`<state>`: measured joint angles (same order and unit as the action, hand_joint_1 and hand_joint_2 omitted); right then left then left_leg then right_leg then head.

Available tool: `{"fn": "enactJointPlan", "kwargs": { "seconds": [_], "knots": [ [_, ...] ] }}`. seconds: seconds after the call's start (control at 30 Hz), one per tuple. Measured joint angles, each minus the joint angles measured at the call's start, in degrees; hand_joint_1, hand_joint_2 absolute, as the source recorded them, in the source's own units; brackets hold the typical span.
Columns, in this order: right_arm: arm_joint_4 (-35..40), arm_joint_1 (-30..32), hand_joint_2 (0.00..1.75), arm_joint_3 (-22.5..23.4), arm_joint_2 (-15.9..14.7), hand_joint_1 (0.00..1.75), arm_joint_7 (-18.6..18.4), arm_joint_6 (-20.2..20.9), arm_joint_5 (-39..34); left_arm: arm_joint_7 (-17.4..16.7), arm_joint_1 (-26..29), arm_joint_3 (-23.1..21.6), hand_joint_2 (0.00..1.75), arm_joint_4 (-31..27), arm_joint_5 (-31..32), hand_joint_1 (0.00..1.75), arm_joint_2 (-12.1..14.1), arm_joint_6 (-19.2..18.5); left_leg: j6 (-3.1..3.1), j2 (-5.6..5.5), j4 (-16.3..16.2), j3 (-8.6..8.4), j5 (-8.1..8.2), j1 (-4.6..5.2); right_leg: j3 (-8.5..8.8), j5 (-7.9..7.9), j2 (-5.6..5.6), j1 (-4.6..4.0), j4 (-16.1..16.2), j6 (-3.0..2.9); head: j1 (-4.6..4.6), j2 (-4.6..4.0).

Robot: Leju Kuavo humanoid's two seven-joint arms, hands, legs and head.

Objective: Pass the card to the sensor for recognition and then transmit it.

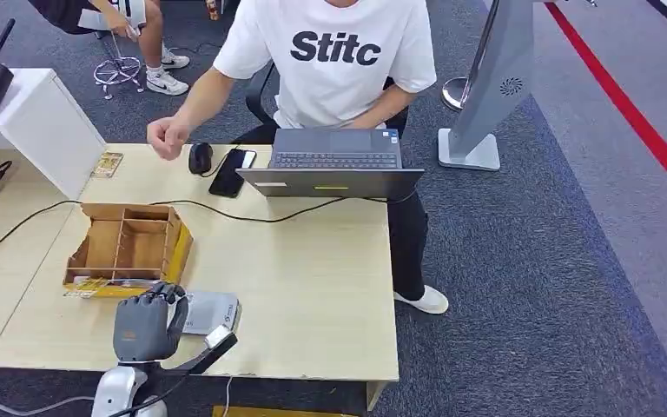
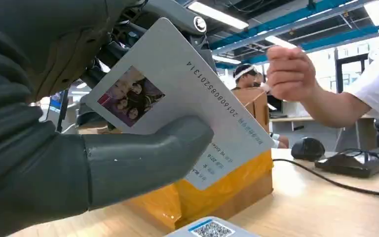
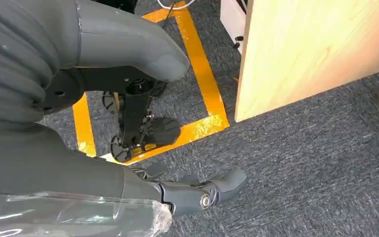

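My left hand (image 1: 143, 323) hovers over the table's near edge, its back toward the head camera. In the left wrist view this hand (image 2: 54, 148) pinches a white card (image 2: 177, 98) between thumb (image 2: 143, 158) and fingers; the card bears a small photo and printed numbers and stands tilted on edge. The grey sensor (image 1: 210, 311) with its QR label (image 2: 212, 228) lies flat on the table just beside and below the hand. My right hand (image 3: 69, 158) hangs beside the table's side panel above the carpet, fingers apart and holding nothing.
A compartmented cardboard box (image 1: 130, 248) stands just beyond the left hand. A person in a white T-shirt sits across the table, fist (image 1: 167, 139) raised, behind a laptop (image 1: 334, 161), mouse (image 1: 200, 158) and phone (image 1: 232, 171). A black cable (image 1: 252, 215) crosses the table (image 1: 313, 287).
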<state>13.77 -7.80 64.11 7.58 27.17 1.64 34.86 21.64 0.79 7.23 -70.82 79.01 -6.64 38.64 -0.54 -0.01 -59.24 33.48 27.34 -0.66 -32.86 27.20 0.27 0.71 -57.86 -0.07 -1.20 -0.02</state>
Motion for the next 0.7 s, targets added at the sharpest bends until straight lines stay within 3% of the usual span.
{"fn": "enactJointPlan", "kwargs": {
  "seconds": [0.17,0.33,0.53,0.7],
  "knots": [
    [0.0,-0.8,1.75,-0.5,0.0,0.00,-1.0,0.1,1.2,-2.8,-2.3,-0.5,1.75,-4.3,3.1,1.75,1.2,-2.1,0.02,-0.01,0.0,0.00,-0.07,0.00,-0.01,-0.03,-0.01,0.00,0.0,0.00,0.00,0.00],
    [0.0,-1.9,1.75,-1.9,0.1,0.00,-2.1,0.0,3.1,-7.9,-9.1,-0.5,1.75,-5.3,6.7,1.75,4.5,-5.9,-0.07,-0.01,0.0,0.01,-0.17,-0.05,-0.03,-0.17,-0.01,-0.01,0.0,-0.10,0.00,0.00],
    [-0.2,-3.1,1.75,-3.4,0.5,0.00,-3.1,0.2,4.2,-10.9,-19.0,-0.5,1.75,3.7,10.3,1.75,9.7,-3.9,-0.16,0.01,0.0,0.02,-0.31,-0.06,-0.10,-0.28,0.04,-0.01,-0.1,-0.17,-0.02,0.00],
    [-0.3,-3.2,1.75,-4.0,0.7,0.00,-3.1,0.4,4.2,-12.6,-21.4,-1.4,1.75,6.7,10.4,1.75,11.3,-3.5,-0.13,0.01,0.0,0.06,-0.33,-0.04,-0.13,-0.28,0.06,-0.01,-0.1,-0.16,0.00,0.00]
  ]
}}
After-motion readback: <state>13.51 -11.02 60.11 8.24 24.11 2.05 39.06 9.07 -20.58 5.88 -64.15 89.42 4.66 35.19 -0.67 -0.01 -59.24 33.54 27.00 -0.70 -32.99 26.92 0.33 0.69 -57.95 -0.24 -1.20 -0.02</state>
